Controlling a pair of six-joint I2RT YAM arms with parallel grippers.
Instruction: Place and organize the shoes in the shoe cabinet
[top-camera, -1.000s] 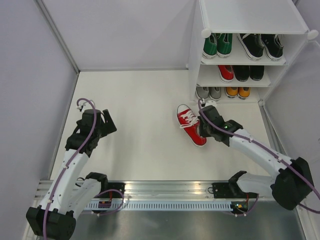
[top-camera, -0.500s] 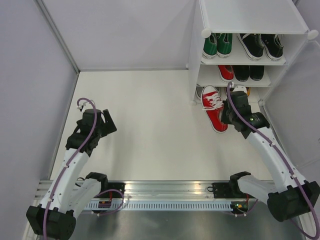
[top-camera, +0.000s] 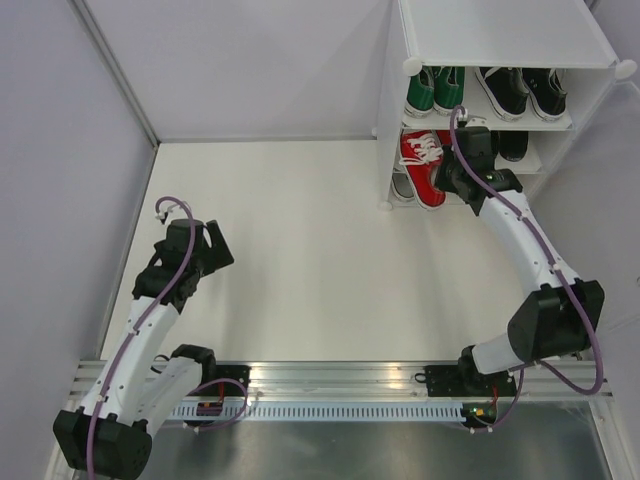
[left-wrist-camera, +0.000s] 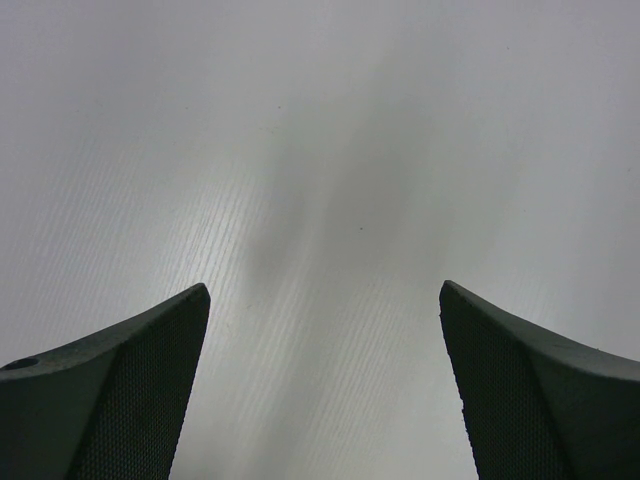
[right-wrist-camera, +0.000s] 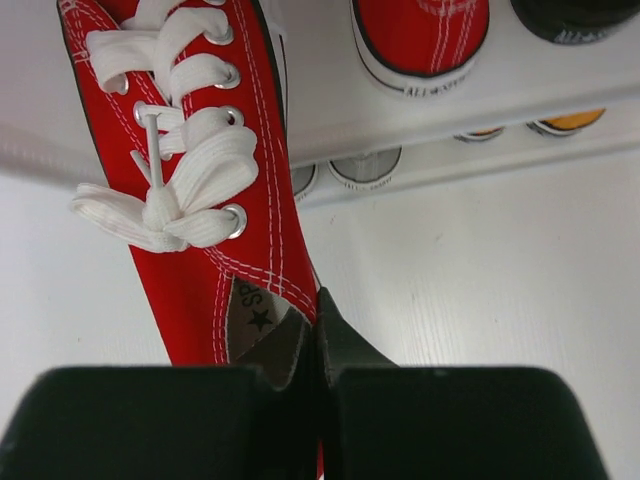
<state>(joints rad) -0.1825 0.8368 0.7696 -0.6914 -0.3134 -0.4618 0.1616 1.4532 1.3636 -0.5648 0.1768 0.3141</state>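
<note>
Near left: left gripper (top-camera: 212, 243), fully released and empty, poised over bare table (top-camera: 290, 260). Judged parked there to leave the working side free.

Mid right: right gripper (right-wrist-camera: 318, 335), clenched on the side collar of the red sneaker (right-wrist-camera: 205, 230). Gripped at the side, presumably so as to lead with the toe into the shelf opening. Sneaker carried clear of the table, toe toward the shoe cabinet (top-camera: 500, 30), at the front of the middle tier.

Far right, inside the cabinet:
- Upper visible tier: green pair (top-camera: 434, 90) and black pair (top-camera: 520, 92).
- Middle tier: matching red sneaker (right-wrist-camera: 420, 35), with a black heel (right-wrist-camera: 575, 12) beside it.
- Tier below: grey heels (right-wrist-camera: 365, 165) and orange heels (right-wrist-camera: 570, 120).

Grouped by colour throughout. Target therefore judged to be the gap beside the shelved red sneaker, on the side away from the black heel.

Not determinable:
- Whether the held sole touches the shelf edge.
- Shelved red sneaker from overhead, covered by the arm and the load.
- Toes of all shelved shoes, hidden under the panels.
- Any lower tier, cut off from view.
</note>
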